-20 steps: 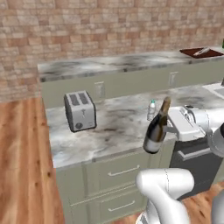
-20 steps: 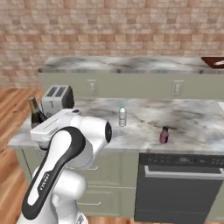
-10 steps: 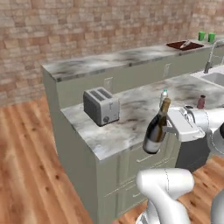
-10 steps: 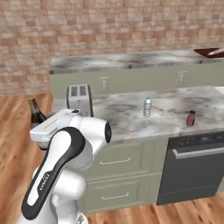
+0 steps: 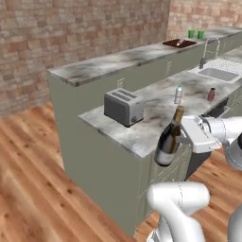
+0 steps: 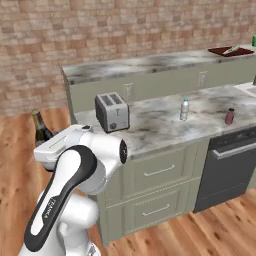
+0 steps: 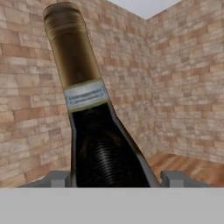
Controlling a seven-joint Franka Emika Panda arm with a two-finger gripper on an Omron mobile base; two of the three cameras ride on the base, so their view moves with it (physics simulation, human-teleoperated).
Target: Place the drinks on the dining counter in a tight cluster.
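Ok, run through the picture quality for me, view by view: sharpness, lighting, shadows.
Left base view: soft, flat rendered light, and the wine bottle in the gripper looks slightly blurred. Right base view: evenly lit, with only faint shadow under the toaster. Hand view: the bottle looms huge and close, its label unreadable, with no glare on the brick wall.

Three bottles in all: one tall dark glass wine bottle (image 5: 169,141), one small clear plastic water bottle with a teal cap (image 5: 178,94), one short maroon bottle with a dark cap (image 5: 211,94). One silver two-slot toaster (image 5: 124,107). Two green cups (image 5: 196,34). One steel sink (image 5: 216,73) with one tap.
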